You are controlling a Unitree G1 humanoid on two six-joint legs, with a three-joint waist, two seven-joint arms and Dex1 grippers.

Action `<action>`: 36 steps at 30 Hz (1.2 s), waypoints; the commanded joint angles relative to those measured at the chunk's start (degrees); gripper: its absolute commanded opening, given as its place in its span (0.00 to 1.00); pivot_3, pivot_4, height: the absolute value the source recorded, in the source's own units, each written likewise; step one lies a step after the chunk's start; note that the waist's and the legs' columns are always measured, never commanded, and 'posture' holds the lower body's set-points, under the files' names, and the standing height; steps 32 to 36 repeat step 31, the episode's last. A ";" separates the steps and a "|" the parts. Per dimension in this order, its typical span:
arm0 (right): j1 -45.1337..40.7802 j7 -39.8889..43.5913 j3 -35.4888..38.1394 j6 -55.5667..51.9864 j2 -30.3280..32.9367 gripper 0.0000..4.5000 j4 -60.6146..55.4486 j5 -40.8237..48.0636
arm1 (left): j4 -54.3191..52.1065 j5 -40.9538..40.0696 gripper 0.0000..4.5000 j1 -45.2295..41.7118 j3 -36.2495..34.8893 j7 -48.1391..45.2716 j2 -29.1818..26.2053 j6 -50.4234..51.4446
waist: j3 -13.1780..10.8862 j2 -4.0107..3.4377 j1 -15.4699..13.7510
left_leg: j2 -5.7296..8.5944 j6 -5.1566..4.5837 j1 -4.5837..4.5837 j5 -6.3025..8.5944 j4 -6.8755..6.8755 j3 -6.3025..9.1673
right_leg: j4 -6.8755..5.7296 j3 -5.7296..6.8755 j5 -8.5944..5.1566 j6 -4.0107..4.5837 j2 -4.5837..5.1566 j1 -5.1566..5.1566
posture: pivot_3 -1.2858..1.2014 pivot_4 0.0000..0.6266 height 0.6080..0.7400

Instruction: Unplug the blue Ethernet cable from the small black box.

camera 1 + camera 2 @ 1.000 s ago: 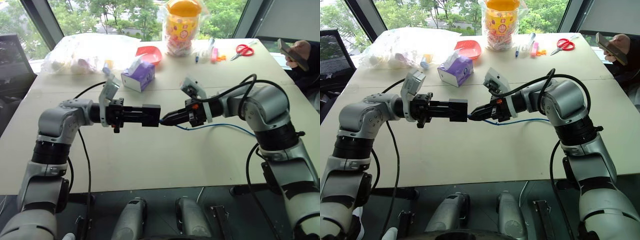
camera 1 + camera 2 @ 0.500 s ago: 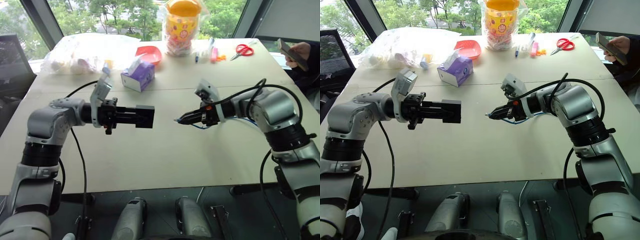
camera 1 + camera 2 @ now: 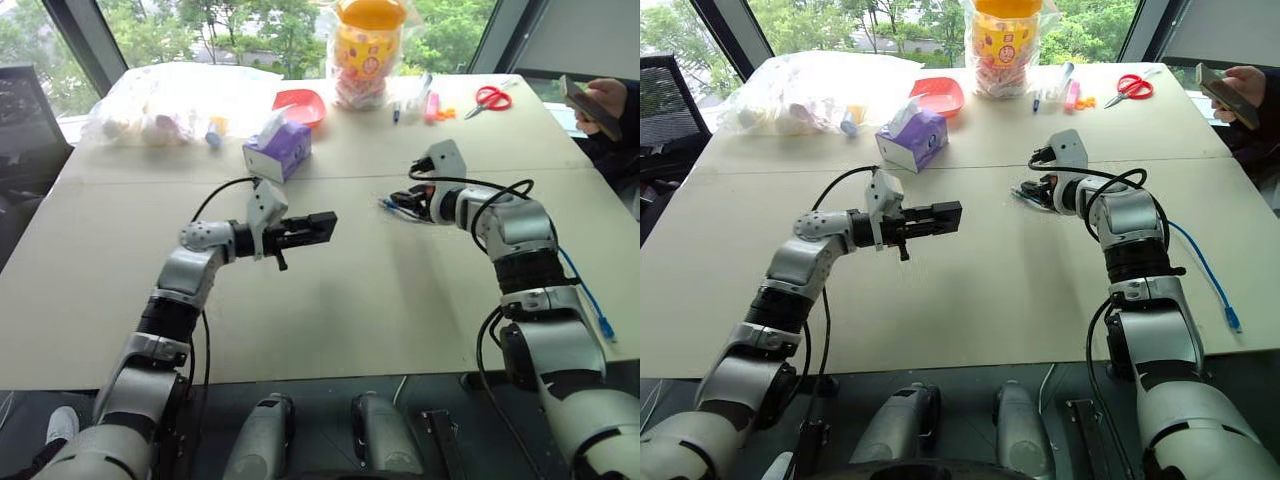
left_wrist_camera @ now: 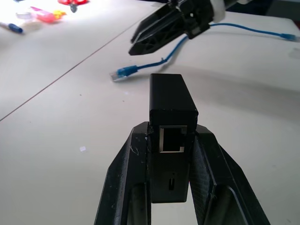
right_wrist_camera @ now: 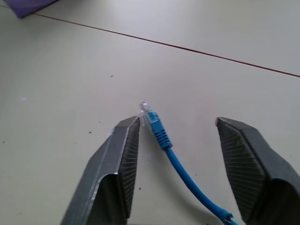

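Small black box (image 4: 171, 105): clamped between the two fingers of the left gripper (image 4: 171, 154), held above the table (image 3: 330, 300); one end juts out past the fingertips, and an empty port faces the left wrist camera.
Left gripper fingers (image 4: 129, 173): clenched on both side walls of the box.
Blue Ethernet cable (image 5: 180, 164): unplugged from the box; its clear plug end lies flat on the table, well apart from the box.
Plug relative to right gripper (image 5: 180, 129): between the two spread fingers, closer to one finger (image 5: 119, 159) and just beside its tip; whether it touches that finger cannot be told.
Right gripper fingers: released, spread wide, grasping nothing.
Cable run: from the plug it passes back under the right gripper, trails across the table along the right arm, and its far plug (image 3: 1233, 323) lies near the table's near edge.
Hidden or unclear: the stretch of cable beneath the right wrist is covered by the arm in the head views; the box's rear end is masked by the left fingers.
Surroundings: purple tissue box (image 3: 278, 148) and red scissors (image 3: 489, 98) farther back on the table; a person's hand with a phone (image 3: 590, 100) at the far right edge, cut off.
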State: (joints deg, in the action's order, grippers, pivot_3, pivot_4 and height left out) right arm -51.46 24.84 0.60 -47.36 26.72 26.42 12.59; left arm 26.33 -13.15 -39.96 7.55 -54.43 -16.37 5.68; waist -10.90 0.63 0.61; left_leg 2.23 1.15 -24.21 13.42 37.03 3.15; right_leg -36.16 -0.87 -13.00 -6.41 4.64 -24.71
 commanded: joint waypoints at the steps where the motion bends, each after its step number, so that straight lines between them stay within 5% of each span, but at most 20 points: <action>1: 0.91 -2.78 4.77 -5.94 0.26 0.99 -10.84 2.16 | 6.44 1.88 0.11 -2.38 -1.28 3.59 2.84 -6.93 | 0.00 0.00 0.10 | 0.00 -0.01 -0.01 0.00 0.01 -0.01 | -0.01 0.00 0.01 -0.02 0.00 0.00 | 0.52 0.24 1.00; 13: 16.32 -7.47 13.18 -25.56 -0.74 0.99 -41.92 8.96 | 21.85 5.53 0.11 -2.81 -2.25 6.79 3.81 -16.49 | 0.04 -0.01 0.13 | -0.01 -0.12 0.11 -0.03 0.14 0.02 | -0.05 0.00 0.06 -0.11 -0.04 0.18 | 0.52 0.24 1.00; 14: 17.07 -7.59 13.36 -26.67 -0.85 1.00 -43.34 9.37 | 22.21 5.47 0.34 -2.73 -2.44 6.54 3.58 -16.43 | 0.05 -0.04 0.25 | -0.02 -0.13 0.17 -0.04 0.15 0.02 | -0.05 0.00 0.06 -0.11 -0.05 0.21 | 0.52 0.24 1.00; 21: 21.41 -4.25 12.85 -32.06 2.59 1.00 -52.37 13.38 | 12.42 1.81 0.98 1.75 -4.69 0.52 -1.50 -10.05 | 0.06 -0.05 0.39 | -0.09 -0.14 0.28 -0.05 0.11 0.01 | -0.06 -0.02 0.07 -0.10 -0.11 0.28 | 0.52 0.24 1.00; 31: 23.83 2.52 12.89 -31.15 8.44 1.00 -57.63 19.28 | -18.82 -10.77 0.98 9.07 -9.72 -4.61 -13.67 16.54 | 0.05 -0.03 0.16 | -0.08 -0.14 0.21 -0.04 0.10 0.08 | 0.03 -0.01 0.06 -0.09 -0.06 0.29 | 0.52 0.24 1.00; 36: 23.83 2.52 12.89 -31.15 8.44 1.00 -57.63 19.28 | -18.82 -10.77 0.98 9.07 -9.72 -4.61 -13.67 16.54 | 0.05 -0.03 0.16 | -0.08 -0.14 0.21 -0.04 0.10 0.08 | 0.03 -0.01 0.06 -0.09 -0.06 0.29 | 0.52 0.24 1.00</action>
